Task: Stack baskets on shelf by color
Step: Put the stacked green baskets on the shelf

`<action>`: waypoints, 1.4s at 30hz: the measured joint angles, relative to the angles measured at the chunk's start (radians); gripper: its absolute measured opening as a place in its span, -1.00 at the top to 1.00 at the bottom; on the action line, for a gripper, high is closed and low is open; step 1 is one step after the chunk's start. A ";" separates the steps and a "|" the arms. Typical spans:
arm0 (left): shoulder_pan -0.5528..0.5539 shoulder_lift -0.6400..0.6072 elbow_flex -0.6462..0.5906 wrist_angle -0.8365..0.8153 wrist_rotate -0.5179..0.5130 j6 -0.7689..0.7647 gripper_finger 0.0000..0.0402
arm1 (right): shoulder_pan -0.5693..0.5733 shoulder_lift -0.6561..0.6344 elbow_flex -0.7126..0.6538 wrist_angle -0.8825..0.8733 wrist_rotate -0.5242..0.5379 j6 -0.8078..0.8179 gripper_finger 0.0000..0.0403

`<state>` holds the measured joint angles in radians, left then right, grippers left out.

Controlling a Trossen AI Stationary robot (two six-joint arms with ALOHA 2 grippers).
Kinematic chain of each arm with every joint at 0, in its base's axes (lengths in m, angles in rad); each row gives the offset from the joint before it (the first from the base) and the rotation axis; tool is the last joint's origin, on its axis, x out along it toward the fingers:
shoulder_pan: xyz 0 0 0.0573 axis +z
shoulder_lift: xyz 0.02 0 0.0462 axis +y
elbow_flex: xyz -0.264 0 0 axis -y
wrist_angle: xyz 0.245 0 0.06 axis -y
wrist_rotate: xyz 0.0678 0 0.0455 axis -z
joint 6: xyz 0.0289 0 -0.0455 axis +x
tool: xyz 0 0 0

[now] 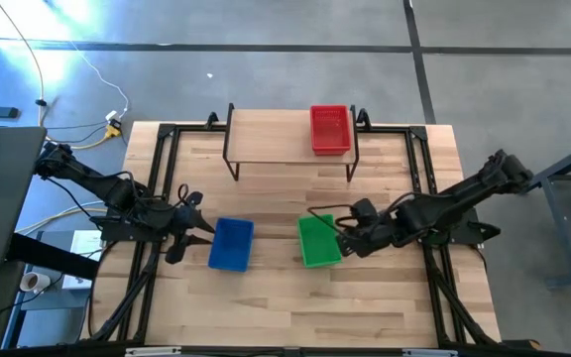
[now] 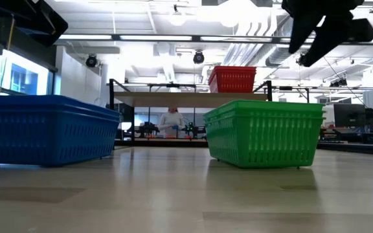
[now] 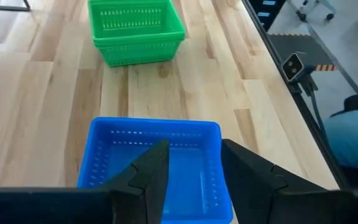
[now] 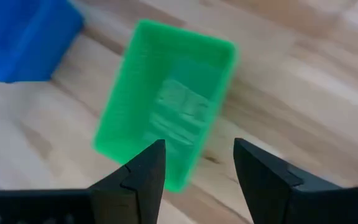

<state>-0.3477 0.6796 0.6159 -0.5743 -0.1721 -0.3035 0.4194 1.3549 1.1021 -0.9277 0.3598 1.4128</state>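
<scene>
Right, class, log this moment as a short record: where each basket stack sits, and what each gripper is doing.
red baskets: on the shelf, at its right end
blue baskets: on the table, left of centre
green baskets: on the table, right of blue
left gripper: open, at the blue stack's left edge
right gripper: open, at the green stack's right edge

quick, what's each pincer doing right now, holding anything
Left pincer: open, holding nothing, poised at the blue basket.
Right pincer: open, holding nothing, poised above the green basket.
</scene>
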 joint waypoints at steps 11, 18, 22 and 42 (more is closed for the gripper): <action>0.000 0.000 0.000 -0.002 -0.022 0.000 0.32 | 0.033 0.007 -0.047 0.438 0.098 -0.087 0.12; 0.000 0.000 0.000 -0.004 -0.022 0.000 0.32 | 0.026 0.007 -0.047 0.609 0.120 -0.197 0.12; 0.000 0.000 0.000 -0.004 -0.022 0.000 0.32 | 0.026 0.008 -0.032 0.611 0.123 -0.212 0.12; 0.000 0.001 0.001 -0.004 -0.023 0.000 0.32 | -0.053 0.168 0.210 0.013 -0.012 0.026 0.12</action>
<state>-0.3477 0.6807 0.6170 -0.5785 -0.1947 -0.3031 0.3668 1.5231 1.3121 -0.9145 0.3477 1.4392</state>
